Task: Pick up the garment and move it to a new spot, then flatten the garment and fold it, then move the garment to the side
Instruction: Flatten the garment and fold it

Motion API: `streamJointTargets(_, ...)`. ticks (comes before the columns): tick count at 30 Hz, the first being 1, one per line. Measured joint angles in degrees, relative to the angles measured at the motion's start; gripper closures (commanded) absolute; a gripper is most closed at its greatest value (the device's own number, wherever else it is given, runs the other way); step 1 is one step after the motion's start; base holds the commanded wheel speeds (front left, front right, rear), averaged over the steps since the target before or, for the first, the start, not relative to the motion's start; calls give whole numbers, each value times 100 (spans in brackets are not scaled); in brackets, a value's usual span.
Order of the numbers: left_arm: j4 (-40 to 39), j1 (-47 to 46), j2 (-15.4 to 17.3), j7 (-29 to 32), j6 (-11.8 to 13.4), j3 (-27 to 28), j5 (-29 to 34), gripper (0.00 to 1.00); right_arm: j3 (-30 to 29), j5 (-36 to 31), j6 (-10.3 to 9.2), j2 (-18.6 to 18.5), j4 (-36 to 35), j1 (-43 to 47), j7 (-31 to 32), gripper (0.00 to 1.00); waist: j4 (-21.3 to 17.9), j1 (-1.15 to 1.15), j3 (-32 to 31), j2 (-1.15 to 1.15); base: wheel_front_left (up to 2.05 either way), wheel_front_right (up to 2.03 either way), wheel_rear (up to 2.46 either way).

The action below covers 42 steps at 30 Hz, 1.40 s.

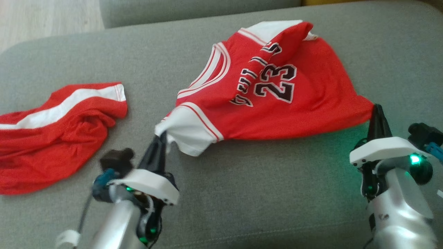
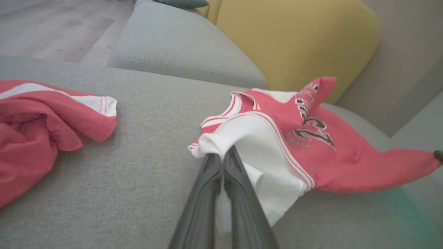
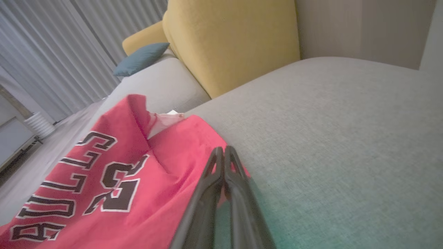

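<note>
The red jersey (image 1: 304,103), lettered "BULLS 23", lies stretched across the grey sofa cushion (image 1: 259,193). The left gripper (image 1: 162,137) pinches its white sleeve and the right gripper (image 1: 376,111) its hem corner. Bare cushion lies in front, and red shorts (image 1: 52,138) lie to the left.

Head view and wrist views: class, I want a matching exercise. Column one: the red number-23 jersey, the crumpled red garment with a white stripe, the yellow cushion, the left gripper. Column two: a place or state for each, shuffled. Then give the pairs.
1. red number-23 jersey
2. red garment with a white stripe
3. yellow cushion
4. left gripper

A. stands at the back of the grey sofa
B. shut on the jersey's white sleeve
C. lies crumpled on the robot's left
D. red corner pinched by the right gripper

Pairs: 1-D, 2-C, 3-A, 4-B
</note>
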Motion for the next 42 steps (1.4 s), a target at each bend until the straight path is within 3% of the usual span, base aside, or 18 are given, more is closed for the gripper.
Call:
streamJointTargets(4,-82,-2,-12,0,-111,242,-445,100,248,29,0,4,-695,272,0,100,-14,0,-127,0,0,0,0)
streamJointTargets(14,-1131,-339,-5,9,-260,723,-630,100,786,-78,0,3,-2970,428,-1,100,-58,0,-634,0,0,0,0)
streamJointTargets(19,-2024,-944,-4,245,-243,896,-869,100,789,-280,0,2,-3958,205,4,100,-53,0,-852,0,0,0,0)
streamJointTargets(25,-3060,-1458,-7,554,13,972,-920,100,694,-449,0,-2,-4902,-190,214,100,-43,0,-1044,0,0,0,0)
streamJointTargets(34,-3889,-1601,-26,1229,510,943,-1076,100,598,-576,0,-4,-5486,-180,886,100,-30,0,-1081,0,0,0,0)
streamJointTargets(39,-3464,-2054,-1,1653,597,1016,-1327,100,714,-593,0,-8,-5191,-265,1292,100,-61,0,-839,0,0,0,0)
streamJointTargets(42,-2822,-2773,199,1991,492,1122,-1448,100,827,-745,0,-22,-4691,-826,1440,100,-92,0,-512,0,0,0,0)
